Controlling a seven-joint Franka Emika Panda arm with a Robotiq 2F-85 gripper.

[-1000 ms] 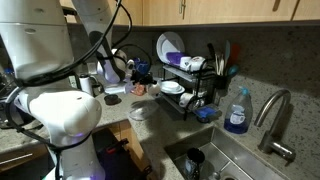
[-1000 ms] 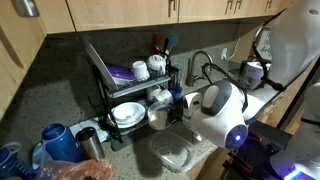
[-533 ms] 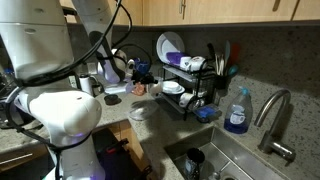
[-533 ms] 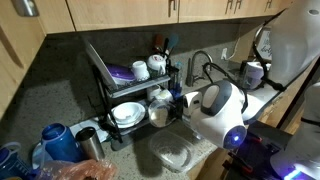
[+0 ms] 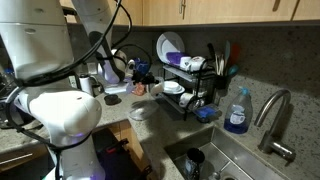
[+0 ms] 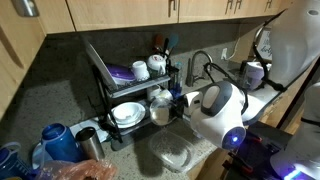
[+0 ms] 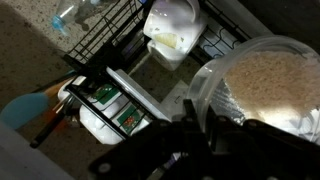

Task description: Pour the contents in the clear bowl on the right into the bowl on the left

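Clear bowl [image 7: 268, 95] gripped by the tool [image 7: 203, 135]; nothing has moved, so pouring is judged not begun.
In an exterior view the tool is too dark to be made out beside the arm [image 5: 45, 45]; in the other it is seen holding the clear bowl. In the wrist view the clear bowl is clamped at right, contents [image 7: 255, 70] inside; the pale mug [image 7: 172, 35] is seen upper centre.

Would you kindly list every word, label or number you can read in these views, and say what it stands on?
None can be read.
Blue soap bottle: label too small.
White item with green patches: print too blurred.
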